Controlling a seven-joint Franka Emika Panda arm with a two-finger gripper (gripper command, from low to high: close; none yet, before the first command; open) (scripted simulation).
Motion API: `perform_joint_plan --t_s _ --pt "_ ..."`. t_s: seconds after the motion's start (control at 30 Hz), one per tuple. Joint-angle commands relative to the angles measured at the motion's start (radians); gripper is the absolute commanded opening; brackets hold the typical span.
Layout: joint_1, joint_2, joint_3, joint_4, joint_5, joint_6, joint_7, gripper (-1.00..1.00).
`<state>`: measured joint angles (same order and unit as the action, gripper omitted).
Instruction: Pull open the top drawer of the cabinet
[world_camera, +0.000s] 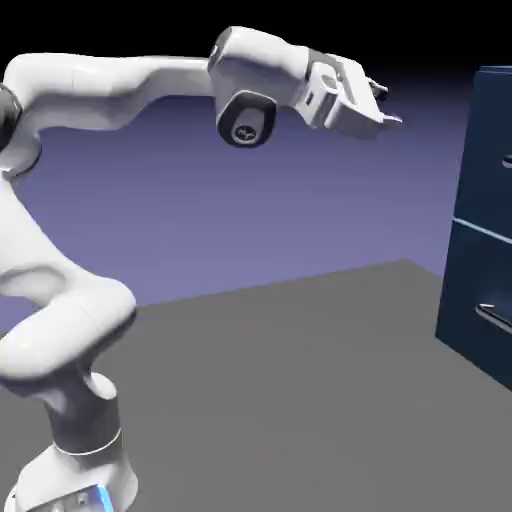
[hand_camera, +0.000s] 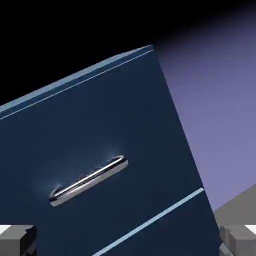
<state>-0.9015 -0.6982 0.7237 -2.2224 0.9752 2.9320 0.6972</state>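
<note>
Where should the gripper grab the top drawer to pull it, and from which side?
Take the top drawer by its slim silvery bar handle, mid-span, coming straight at the front face. The bar stands proud of the flat panel, so one finger can go each side of it. The gripper is open and still well short of the cabinet.

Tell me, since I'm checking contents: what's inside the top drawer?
Nothing shows: the top drawer is shut, only its navy panel and silvery handle visible. The interior is hidden.
</note>
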Motion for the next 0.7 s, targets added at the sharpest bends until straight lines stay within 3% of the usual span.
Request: perform_joint_plan --t_s 0.0,0.67 --pt "-0.036 -0.005 0.029 0.023 0.039 -0.004 -0.002 0.0" --pt "-0.761 -0.107 0.603 0.49 0.813 -0.087 -0.036 0.0"
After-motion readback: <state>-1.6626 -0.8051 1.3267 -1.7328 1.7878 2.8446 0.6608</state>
